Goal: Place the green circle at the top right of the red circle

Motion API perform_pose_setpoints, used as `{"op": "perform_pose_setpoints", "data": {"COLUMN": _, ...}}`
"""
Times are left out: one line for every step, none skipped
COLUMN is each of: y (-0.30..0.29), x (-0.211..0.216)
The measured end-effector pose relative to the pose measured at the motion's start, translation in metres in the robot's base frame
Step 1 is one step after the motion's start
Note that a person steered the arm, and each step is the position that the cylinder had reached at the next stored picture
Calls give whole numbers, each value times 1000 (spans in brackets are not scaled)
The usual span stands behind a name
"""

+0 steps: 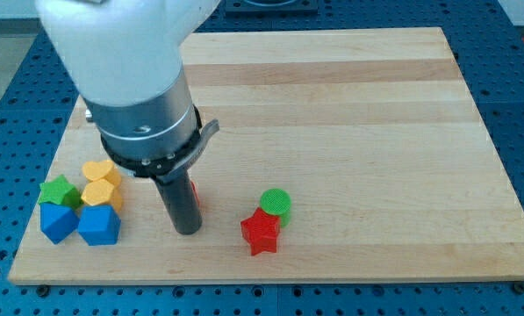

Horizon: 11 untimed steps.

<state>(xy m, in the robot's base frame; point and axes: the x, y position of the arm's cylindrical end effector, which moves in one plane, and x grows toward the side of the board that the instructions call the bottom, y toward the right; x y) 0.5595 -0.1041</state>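
My tip rests on a pale wooden board, grasping nothing. A red block, mostly hidden, sits just behind the rod. To the tip's right lie a red star and, touching it, the green circle. To its left cluster two blue blocks, two yellow blocks and a green star. Blue pegboard surrounds the board.

red star, green star, 2 yellow blocks, 2 blue blocks
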Motion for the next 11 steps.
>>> {"op": "perform_pose_setpoints", "data": {"y": 0, "x": 31}}
{"op": "perform_pose_setpoints", "data": {"y": 3, "x": 60}}
{"op": "perform_pose_setpoints", "data": {"y": 60, "x": 59}}
{"op": "perform_pose_setpoints", "data": {"y": 118, "x": 56}}
{"op": "perform_pose_setpoints", "data": {"y": 136, "x": 35}}
{"op": "perform_pose_setpoints", "data": {"y": 125, "x": 18}}
{"op": "perform_pose_setpoints", "data": {"y": 120, "x": 15}}
{"op": "perform_pose_setpoints", "data": {"y": 117, "x": -23}}
{"op": "perform_pose_setpoints", "data": {"y": 117, "x": -33}}
{"op": "perform_pose_setpoints", "data": {"y": 95, "x": -46}}
{"op": "perform_pose_setpoints", "data": {"y": 60, "x": -51}}
